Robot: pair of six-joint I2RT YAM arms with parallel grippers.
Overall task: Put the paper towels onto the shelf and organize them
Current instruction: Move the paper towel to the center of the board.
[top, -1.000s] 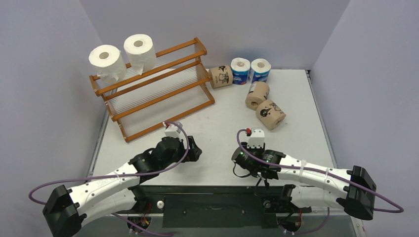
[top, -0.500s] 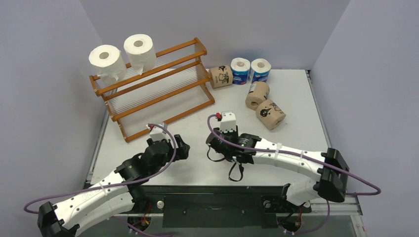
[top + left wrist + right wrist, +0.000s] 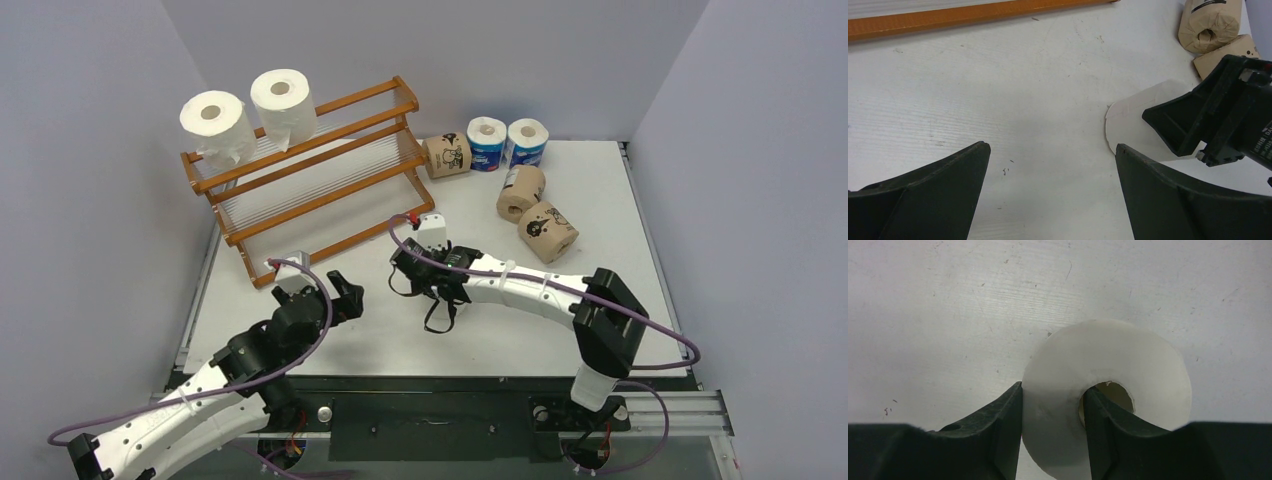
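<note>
White roll (image 3: 1128, 355) in right end effector (image 3: 1050, 415) moved toward shelf (image 3: 344, 243)

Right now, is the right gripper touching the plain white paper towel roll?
Touching. The right wrist view shows the right gripper pinching the plain white paper towel roll, jaws against its wall: one inside the hollow core, one outside.

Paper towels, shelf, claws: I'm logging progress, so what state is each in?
shelf: upright, lower tiers bare
white rolls on top tier: shelved, side by side
third white roll: wall pinched through its core
brown rolls: lying on table, unshelved
blue-and-white rolls: upright on table, unshelved
left claw: open, empty
right claw: shut on third white roll
</note>
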